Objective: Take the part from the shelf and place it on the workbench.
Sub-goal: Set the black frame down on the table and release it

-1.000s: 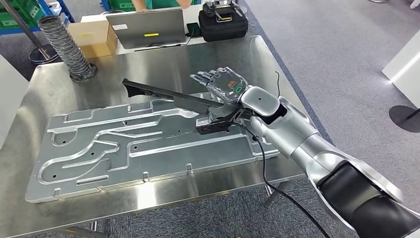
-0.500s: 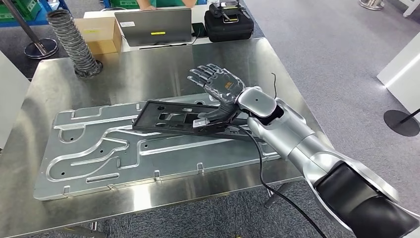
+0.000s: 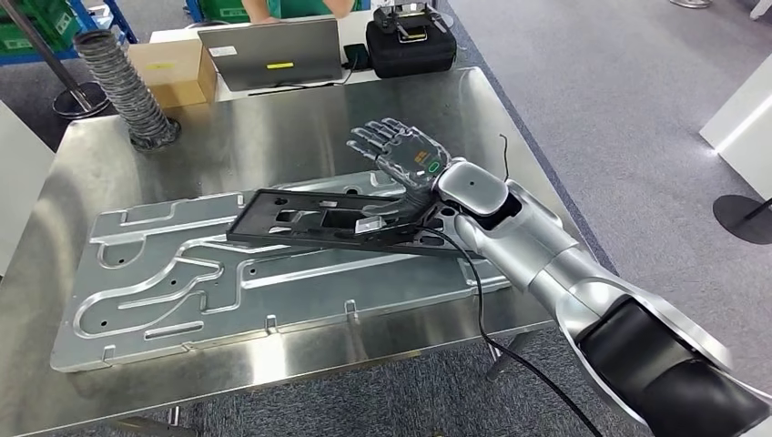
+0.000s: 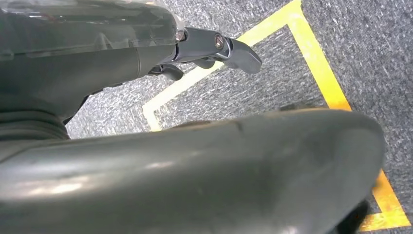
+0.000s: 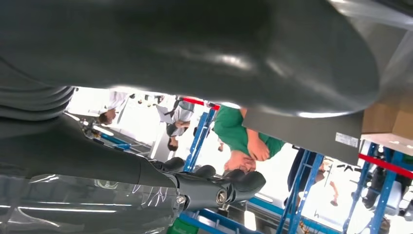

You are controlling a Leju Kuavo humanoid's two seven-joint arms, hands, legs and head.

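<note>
so right now my right hand (image 3: pixel 401 157) is open and has let go of the part (image 3: pixel 319 217) by its near end, the end closest to the wrist. the thumb lies over the top of that edge while the fingers (image 3: pixel 371 137) fan out flat above and past it, so it's no grip at all. i'd count it as released.

the part is a flat black frame with cut-out windows, lying low and nearly level over the big milled plate (image 3: pixel 164 273) on the steel surface (image 3: pixel 273 118). its far end reaches toward the middle of the plate. i can't tell whether it's touching the plate or a hair above it.

handling guess: it looks like thin stiff plastic or light metal, long for its weight, so holding it at one end would give a lot of leverage on the pinch and the free end would want to droop or swing. the finish looks smooth, so it could slip on the plate's machined ridges. if i had to regrip, i'd go for one of the long side rails near the middle, next to the windows.

left hand (image 4: pixel 214 48) hangs down over the floor with nothing in it, fingers loosely curled, can't say more than that.
</note>
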